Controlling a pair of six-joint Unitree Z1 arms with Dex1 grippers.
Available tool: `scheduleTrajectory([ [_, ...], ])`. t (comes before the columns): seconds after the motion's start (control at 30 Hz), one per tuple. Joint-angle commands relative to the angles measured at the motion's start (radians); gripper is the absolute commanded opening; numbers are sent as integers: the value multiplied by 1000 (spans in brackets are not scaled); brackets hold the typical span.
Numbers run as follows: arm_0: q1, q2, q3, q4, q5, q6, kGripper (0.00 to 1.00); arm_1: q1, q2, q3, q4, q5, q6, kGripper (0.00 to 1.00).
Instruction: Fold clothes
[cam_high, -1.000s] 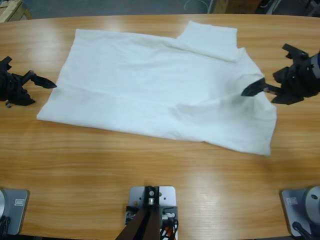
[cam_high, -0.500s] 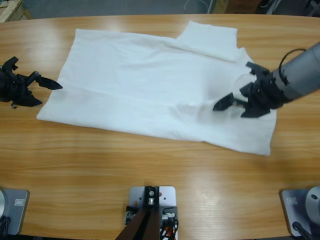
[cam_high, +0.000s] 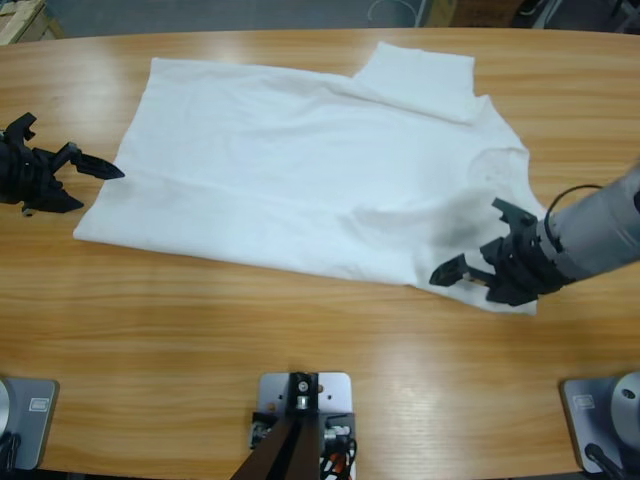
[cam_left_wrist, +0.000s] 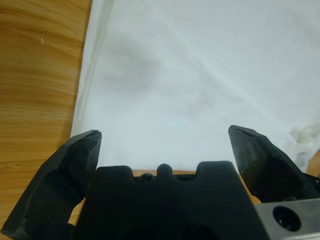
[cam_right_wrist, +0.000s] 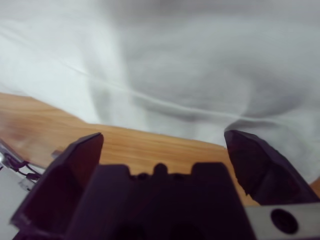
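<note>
step: set-up for 1st fold, nothing gripped yet. judged from both pincers sitting at the cloth edges w/ jaws empty.
t-shirt (cam_high: 310, 170): white, spread flat on the wooden table (cam_high: 300, 330), hem end twd left pincer, neck end twd right pincer, one sleeve sticking out on the far side. few soft creases mid-cloth. chest text not visible.
left gripper (cam_high: 88, 172): jaws wide, empty. tips just beside the hem edge, maybe touching it, can't tell from high view. in wrist view the cloth (cam_left_wrist: 200, 75) fills everything ahead of the jaws, edge runs just ahead of left jaw, bare wood beyond that jaw.
right gripper (cam_high: 470, 275): jaws wide, empty. sits at the near corner of the shirt by the neck end, one jaw over cloth, other over bare table. wrist view: shirt edge (cam_right_wrist: 200, 75) straight ahead, strip of wood btw jaws and cloth, a seam/fold line crossing in front.
next move (guess): each pincer needs to drop low, slide one jaw under its edge, close on cloth, then lift together so the near side carries over twd the far side. thin cotton lying flat on wood, so catching only the top layer or missing it is the risk.
change vs earlier: right gripper was over the shirt body near the collar 0.5 s ago, now pulled back twd near edge/corner. left gripper approx same spot as 0.5 s ago, slightly fwd of 1 s ago. shirt hasn't shifted.
</note>
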Motion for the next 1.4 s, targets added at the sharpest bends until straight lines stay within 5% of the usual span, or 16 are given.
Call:
scheduleTrajectory([
  [0.03,8,22,19,-9,-10,11,1000,11,-41,110,-86,-52,43,987],
  [0.53,-26,-52,30,-11,-29,14,994,-1,-161,101,-39,-65,52,982],
  [0.7,-120,-190,-171,29,122,160,977,-9,-259,-43,97,-95,-81,983],
  [0.93,-97,-62,-423,159,118,190,988,-158,-285,-275,347,-127,-282,987],
  [1.23,-33,-40,-155,172,111,68,945,-172,-311,-267,380,-117,-298,987],
  [1.4,-41,-10,-111,169,113,35,902,-172,-294,-269,368,-111,-291,987],
])
